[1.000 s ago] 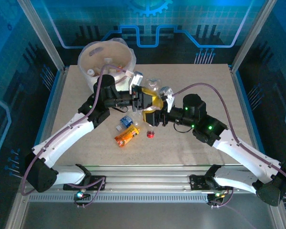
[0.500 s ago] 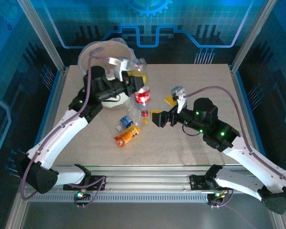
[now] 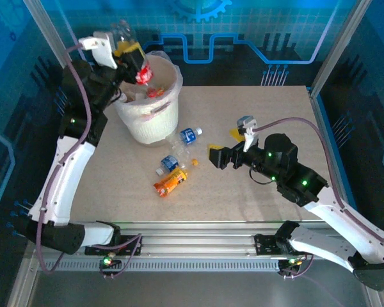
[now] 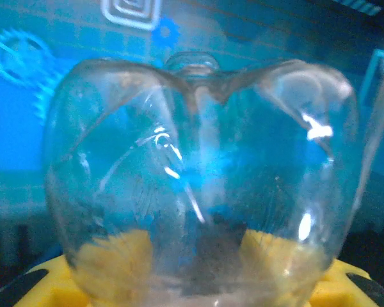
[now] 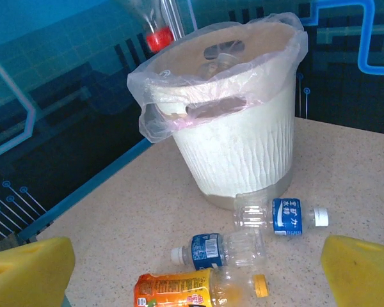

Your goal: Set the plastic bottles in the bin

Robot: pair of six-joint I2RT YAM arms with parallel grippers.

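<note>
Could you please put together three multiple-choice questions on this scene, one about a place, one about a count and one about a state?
1. Where is the red-capped bottle that the left gripper holds?
A. Down by the arms' bases
B. Above the bin
C. At the far right corner

2. How many bottles lie on the table?
A. One
B. Six
C. Three

3. How is the right gripper?
A. Open and empty
B. Shut on a bottle
C. Shut on the bin's rim

Answers:
1 B: the right wrist view shows its red cap pointing down over the bin's mouth.
2 C: the blue-labelled bottle nearest the bin, the second blue-labelled bottle and the orange-labelled bottle.
3 A: its yellow fingers stand wide apart with nothing gripped.
</note>
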